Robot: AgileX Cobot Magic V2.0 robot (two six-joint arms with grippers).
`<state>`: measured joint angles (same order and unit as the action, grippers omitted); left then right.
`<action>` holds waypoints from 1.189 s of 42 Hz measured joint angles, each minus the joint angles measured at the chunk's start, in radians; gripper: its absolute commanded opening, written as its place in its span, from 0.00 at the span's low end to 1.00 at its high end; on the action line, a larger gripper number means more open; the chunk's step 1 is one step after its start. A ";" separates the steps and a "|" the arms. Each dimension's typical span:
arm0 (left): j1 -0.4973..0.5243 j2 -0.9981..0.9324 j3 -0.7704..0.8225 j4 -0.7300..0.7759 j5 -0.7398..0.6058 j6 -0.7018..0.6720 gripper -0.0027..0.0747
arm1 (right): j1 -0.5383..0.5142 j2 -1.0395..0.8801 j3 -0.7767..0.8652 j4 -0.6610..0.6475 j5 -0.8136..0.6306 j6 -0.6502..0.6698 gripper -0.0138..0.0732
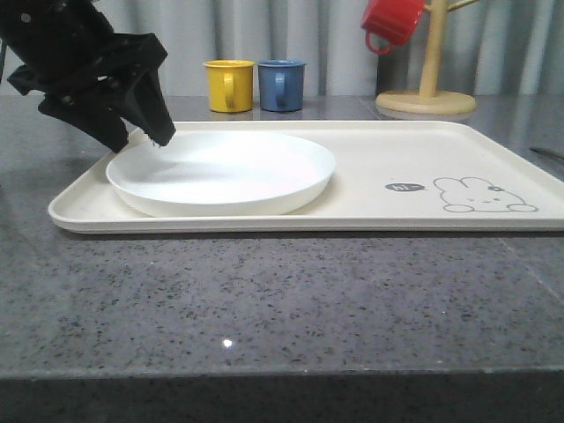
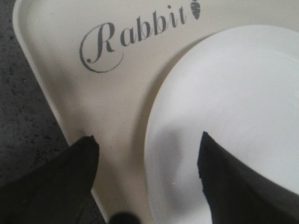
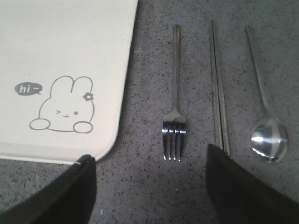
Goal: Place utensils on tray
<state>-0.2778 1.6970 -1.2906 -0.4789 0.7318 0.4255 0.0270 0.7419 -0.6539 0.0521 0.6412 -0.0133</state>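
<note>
The round white plate (image 1: 220, 172) was set on the cream rectangular tray (image 1: 423, 145); both pincers (left (image 1: 145, 132), right (image 3: 149, 186)) were spread, empty.

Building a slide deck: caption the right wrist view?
Open right gripper above fork, chopsticks, spoon beside tray.

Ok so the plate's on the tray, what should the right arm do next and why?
Probably lower the open right end effector onto the fork. It sits almost directly ahead of the fingers, and fork, chopsticks and spoon all lie on the countertop beside the tray.
</note>
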 measured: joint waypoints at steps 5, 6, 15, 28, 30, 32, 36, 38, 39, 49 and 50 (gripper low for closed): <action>-0.021 -0.058 -0.002 0.040 0.000 0.000 0.67 | 0.000 0.000 0.000 0.000 0.000 0.000 0.76; -0.041 -0.090 -0.004 0.059 0.003 0.000 0.67 | 0.000 0.000 0.000 0.000 0.000 0.000 0.76; -0.216 -0.262 -0.007 0.339 0.071 -0.172 0.67 | 0.000 0.000 0.000 0.000 0.000 0.000 0.76; -0.430 -0.619 0.142 0.622 0.097 -0.465 0.67 | 0.000 0.000 0.000 0.000 0.000 0.000 0.76; -0.440 -0.676 0.183 0.624 0.099 -0.486 0.67 | 0.000 0.000 0.000 0.000 0.000 0.000 0.76; -0.441 -0.723 0.214 0.626 0.102 -0.505 0.67 | 0.000 0.000 0.000 0.000 0.000 0.000 0.76; -0.441 -0.827 0.284 0.629 0.109 -0.519 0.67 | 0.000 0.000 0.000 0.000 0.000 0.000 0.76; -0.441 -0.867 0.312 0.629 0.112 -0.523 0.67 | 0.000 0.000 0.000 0.000 0.000 0.000 0.76; -0.441 -0.893 0.328 0.626 0.114 -0.523 0.67 | 0.000 0.000 0.000 0.000 0.000 0.000 0.76; -0.442 -1.026 0.401 0.611 0.120 -0.524 0.67 | 0.000 0.000 0.000 0.000 0.000 0.000 0.76; -0.442 -1.028 0.403 0.611 0.122 -0.524 0.67 | 0.000 0.000 0.000 -0.002 0.002 0.000 0.76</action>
<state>-0.7201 0.6692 -0.8872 0.1318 0.8535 -0.0990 0.0270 0.7419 -0.6539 0.0502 0.6432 -0.0133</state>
